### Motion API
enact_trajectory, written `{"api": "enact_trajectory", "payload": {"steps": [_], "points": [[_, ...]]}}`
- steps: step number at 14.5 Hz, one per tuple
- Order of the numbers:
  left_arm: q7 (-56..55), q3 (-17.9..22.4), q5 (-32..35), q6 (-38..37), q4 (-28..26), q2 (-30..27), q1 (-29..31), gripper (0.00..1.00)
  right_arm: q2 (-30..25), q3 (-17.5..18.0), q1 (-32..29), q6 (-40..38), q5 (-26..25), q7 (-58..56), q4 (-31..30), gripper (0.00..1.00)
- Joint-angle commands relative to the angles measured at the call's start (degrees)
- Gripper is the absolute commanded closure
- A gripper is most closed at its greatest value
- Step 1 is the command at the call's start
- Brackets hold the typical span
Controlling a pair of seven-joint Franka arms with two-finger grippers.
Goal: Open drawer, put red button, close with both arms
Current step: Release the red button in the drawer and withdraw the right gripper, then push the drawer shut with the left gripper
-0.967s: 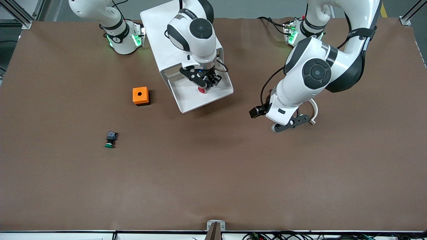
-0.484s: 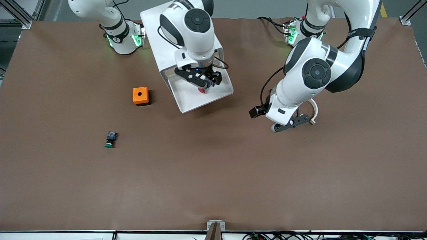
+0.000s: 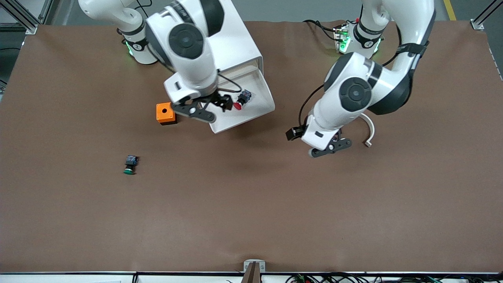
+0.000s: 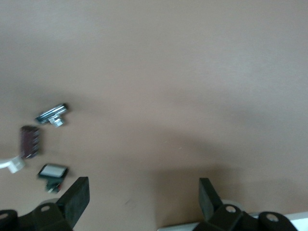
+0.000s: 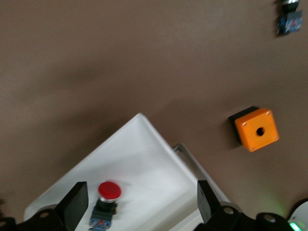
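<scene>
**One red button in the open drawer, both grippers empty**

The tiny push button with a round red cap and black-and-blue body (image 3: 239,100) lies on its side on the smooth floor of the wide shallow white plastic drawer (image 3: 251,114), cap pointing toward the front camera. Nothing touches it. The right wrist view shows the same red button (image 5: 107,199) resting on the glossy white tray (image 5: 139,159), near the tray's rounded corner.

The drawer is pulled out of the boxy white cabinet (image 3: 235,43), which sits angled on the matte brown table cover (image 3: 251,204), toward the right arm's end of the table.

Right gripper (image 3: 214,106), black, two fingers: up in the air over the drawer's edge, on the side toward the orange box, fingers spread wide, holding nothing. Its fingertips (image 5: 77,199) frame the button from above without contact.

Left gripper (image 3: 330,147): hovers over bare table toward the left arm's end, well apart from the drawer, fingers (image 4: 77,195) wide open and empty. A thin curved white strip (image 3: 369,131) lies on the cloth just beside it.

The small orange cube with a round hole on top (image 3: 165,113) sits on the table beside the drawer, toward the right arm's end. The matching green-capped button with a dark body (image 3: 129,165) lies on its side, nearer to the front camera than the orange cube and well apart from it.
</scene>
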Motion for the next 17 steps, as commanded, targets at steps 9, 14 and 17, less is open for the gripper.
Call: {"api": "enact_trajectory", "payload": {"steps": [9,14,17], "points": [[-13.15,-0.17,2.08,10.95,2.73,10.88,-11.63,0.00,-7.92,0.72,-29.64,-14.69,-2.06,-43.51,1.94,0.00],[-14.92,-0.17,1.73,10.95,2.73,11.23,-14.61,0.00,-8.36,0.81,-38.54,-16.72,-4.52,-54.62,2.30,0.00],[-16.94,-0.17,1.64,10.95,2.82,11.94,-15.76,0.00,-8.19,0.90,-39.78,-17.34,-4.70,-53.84,2.21,0.00]]}}
